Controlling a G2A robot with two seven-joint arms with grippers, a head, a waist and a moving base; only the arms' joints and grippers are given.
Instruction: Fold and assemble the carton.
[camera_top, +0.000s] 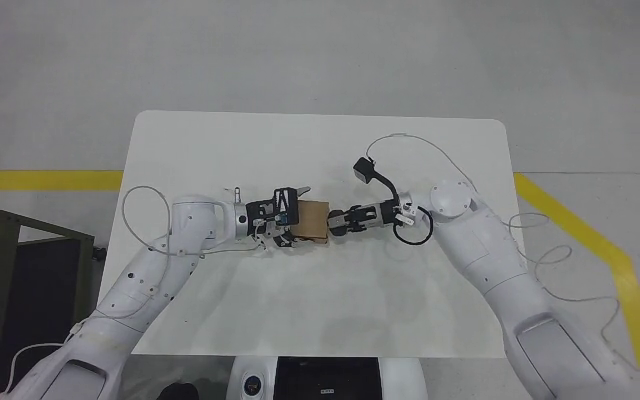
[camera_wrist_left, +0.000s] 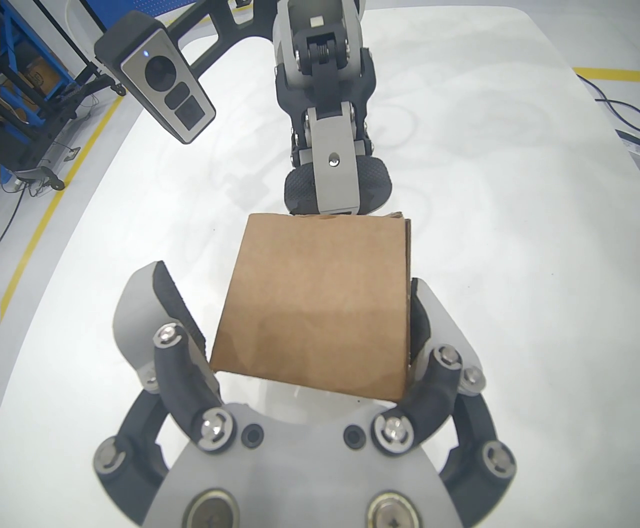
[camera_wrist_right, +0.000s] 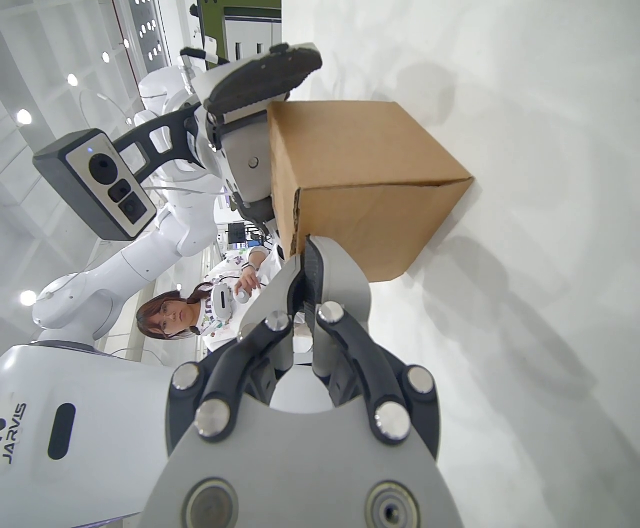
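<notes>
A small brown carton (camera_top: 314, 220) is held above the white table (camera_top: 400, 300) between my two arms. My left gripper (camera_top: 290, 213) is open around one end of it. In the left wrist view the carton (camera_wrist_left: 320, 300) lies between the left gripper's (camera_wrist_left: 287, 280) fingers: one pad (camera_wrist_left: 422, 320) touches its side, the other (camera_wrist_left: 170, 295) stands apart. My right gripper (camera_top: 333, 222) meets the opposite end. In the right wrist view the right gripper (camera_wrist_right: 303, 255) is shut on the edge of a wall of the carton (camera_wrist_right: 370, 165).
A thin cable (camera_top: 420, 140) loops over the table's far right part, and another (camera_top: 135, 205) curls by the left arm. The right arm's camera bracket (camera_top: 365, 170) juts out beside the carton. White table surface lies all around. A blue rack (camera_wrist_left: 20, 75) stands off the table.
</notes>
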